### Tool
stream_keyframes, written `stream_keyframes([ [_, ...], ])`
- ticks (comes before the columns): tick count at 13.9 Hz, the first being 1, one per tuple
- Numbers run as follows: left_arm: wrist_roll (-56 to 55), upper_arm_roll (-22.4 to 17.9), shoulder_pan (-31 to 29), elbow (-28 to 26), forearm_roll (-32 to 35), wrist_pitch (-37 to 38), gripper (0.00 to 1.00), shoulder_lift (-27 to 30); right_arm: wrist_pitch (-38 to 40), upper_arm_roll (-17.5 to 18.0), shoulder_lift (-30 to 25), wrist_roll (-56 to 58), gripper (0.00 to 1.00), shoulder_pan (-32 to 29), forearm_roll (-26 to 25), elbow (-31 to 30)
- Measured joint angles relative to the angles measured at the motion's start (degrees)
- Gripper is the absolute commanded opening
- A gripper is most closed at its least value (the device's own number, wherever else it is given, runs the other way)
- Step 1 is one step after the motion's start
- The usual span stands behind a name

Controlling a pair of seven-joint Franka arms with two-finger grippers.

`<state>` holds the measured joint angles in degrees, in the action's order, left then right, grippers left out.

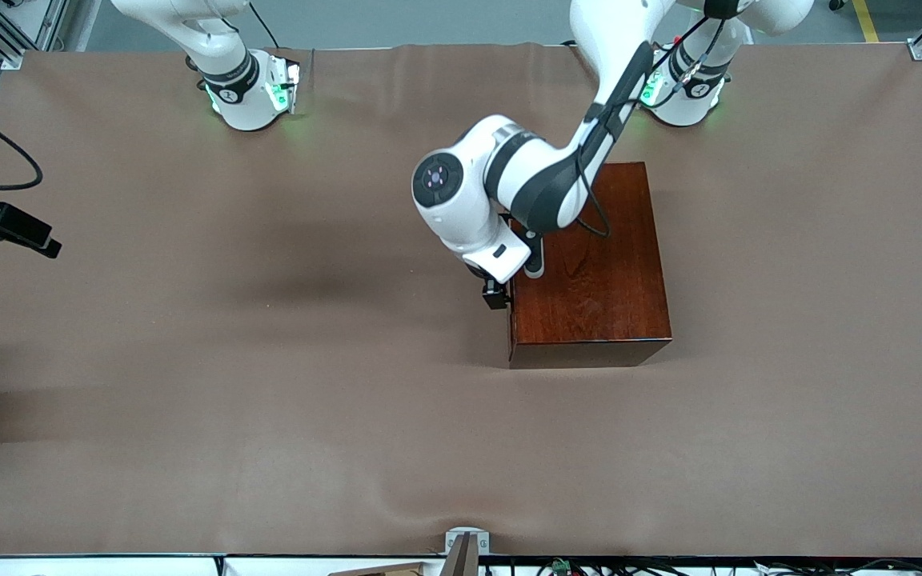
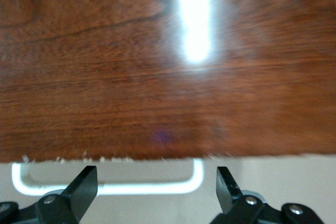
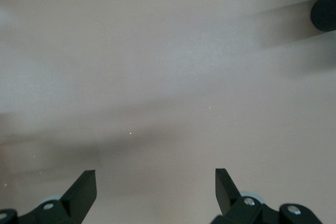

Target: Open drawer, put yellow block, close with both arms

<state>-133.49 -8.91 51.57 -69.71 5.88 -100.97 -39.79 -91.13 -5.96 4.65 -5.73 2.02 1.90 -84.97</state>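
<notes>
Left wrist view shows my left gripper [image 2: 156, 188] spread wide above the drawer's white handle [image 2: 107, 187], its bar crossing my fingers, at the box [image 1: 589, 264] side facing the right arm, whose open gripper [image 3: 155, 192] waits over bare table.

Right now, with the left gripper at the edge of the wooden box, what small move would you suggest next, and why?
Probably lower the left gripper so its open fingers straddle the white handle, then close. The wrist view shows the handle just below the box top's edge, between the spread fingers but not yet gripped, and the drawer looks shut. The right gripper waits open over bare table.
</notes>
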Motion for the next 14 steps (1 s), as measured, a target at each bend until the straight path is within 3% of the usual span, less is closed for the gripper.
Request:
stream_keyframes([
  [4, 10.21, -1.13, -3.26, 0.72, 0.10, -0.09, 1.00, 7.98, 0.00, 0.00, 0.00, 0.00, 1.00, 0.00, 0.00, 0.01],
  [8, 26.08, -1.07, -14.16, -0.36, -3.59, -0.24, 1.00, 10.28, -0.01, 0.00, 0.00, 0.00, 1.00, 0.00, 0.00, 0.02],
  [14, 46.01, -0.82, -24.17, -10.01, -6.23, -0.29, 1.00, 15.93, -0.02, 0.00, 0.00, 0.00, 1.00, 0.01, 0.00, 0.02],
])
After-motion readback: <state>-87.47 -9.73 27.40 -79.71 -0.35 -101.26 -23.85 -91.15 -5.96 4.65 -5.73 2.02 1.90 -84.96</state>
